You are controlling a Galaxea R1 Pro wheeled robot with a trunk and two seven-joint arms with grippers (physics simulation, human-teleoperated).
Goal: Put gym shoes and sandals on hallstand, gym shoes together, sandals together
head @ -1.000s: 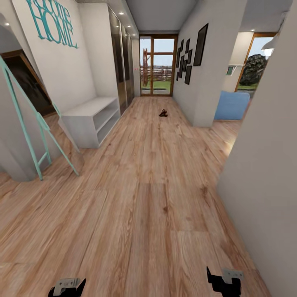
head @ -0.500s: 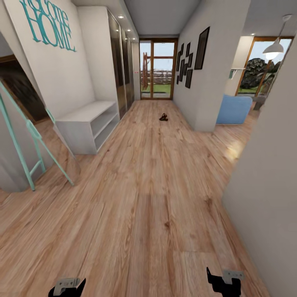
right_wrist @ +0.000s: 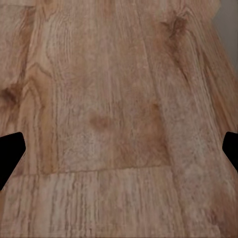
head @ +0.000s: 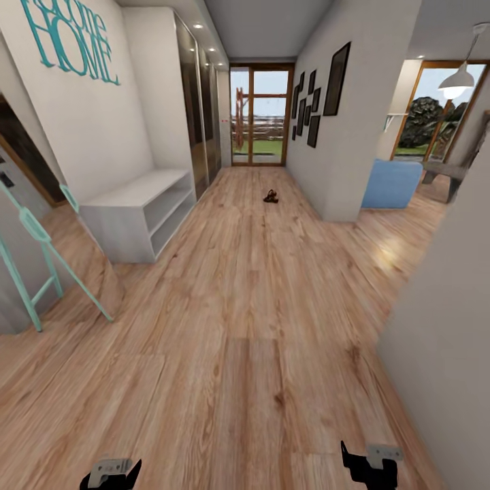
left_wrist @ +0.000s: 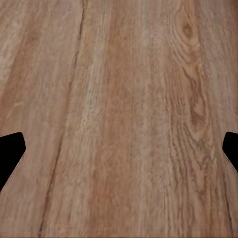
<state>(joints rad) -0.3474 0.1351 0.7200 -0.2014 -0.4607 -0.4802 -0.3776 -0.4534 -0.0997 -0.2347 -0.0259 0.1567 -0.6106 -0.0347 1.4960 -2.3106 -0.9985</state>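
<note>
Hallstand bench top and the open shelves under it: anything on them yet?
The hallstand looks bare on its bench top and on the visible parts of its two open shelves. Their far ends and back corners are hidden. A small dark item, likely the sandals, lies on the corridor floor.

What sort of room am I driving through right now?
Most likely a home entry corridor: wood-plank floor, a white hallstand against the left wall, a glazed door at the far end, and dark sandals lying midway.

Dark brown sandals (head: 271, 197) lie far down the wood-plank corridor floor (head: 252, 327), well apart from the pale, empty-shelved hallstand (head: 139, 207) at the left wall.
</note>
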